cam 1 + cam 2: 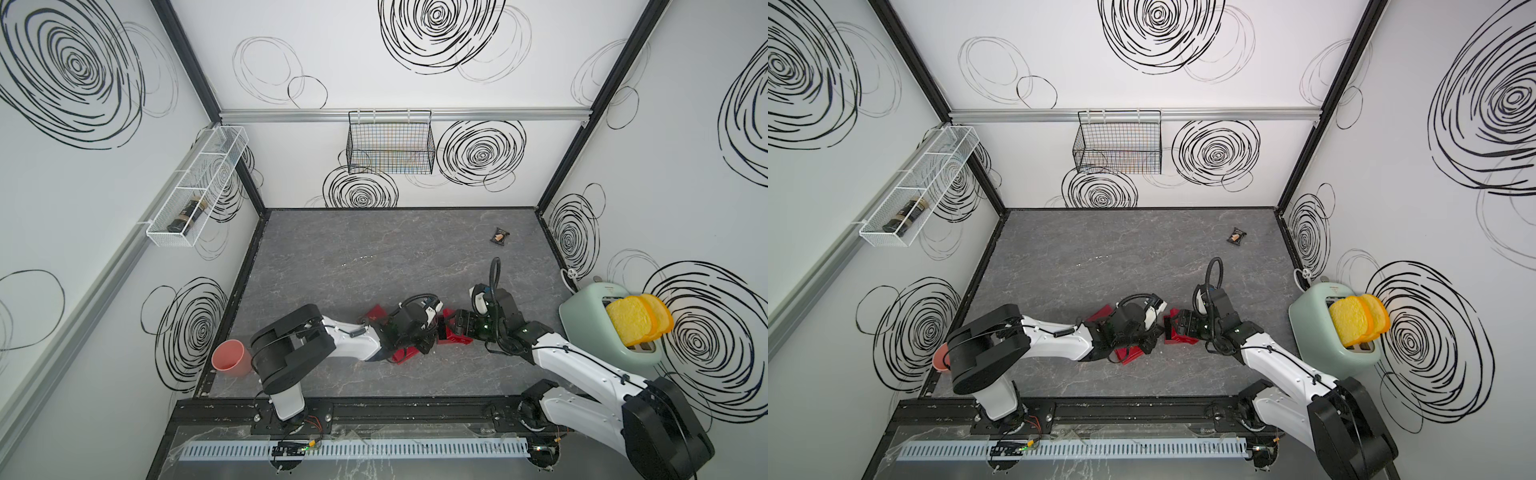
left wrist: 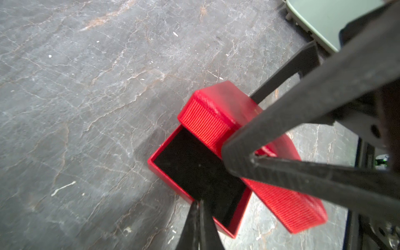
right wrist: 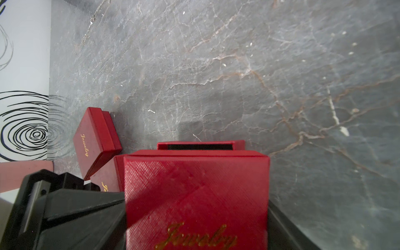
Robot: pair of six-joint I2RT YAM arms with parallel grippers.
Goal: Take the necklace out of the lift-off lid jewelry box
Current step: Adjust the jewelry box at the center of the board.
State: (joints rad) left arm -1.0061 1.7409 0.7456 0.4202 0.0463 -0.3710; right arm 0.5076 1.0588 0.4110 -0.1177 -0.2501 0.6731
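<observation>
While spread, right pincer point(image 1: 456, 328) clamps lid point(image 3: 195, 194).

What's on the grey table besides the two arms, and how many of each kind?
Red boxes: 3 (one open, lid off)
Necklace: 1
Pink cup: 1
Toaster: 1
Yellow toast slices: 2
Small dark packet: 1
Total: 9

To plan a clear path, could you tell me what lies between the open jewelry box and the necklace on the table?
Nothing: in the right wrist view, only bare grey tabletop separates the open jewelry box from the necklace.
</observation>
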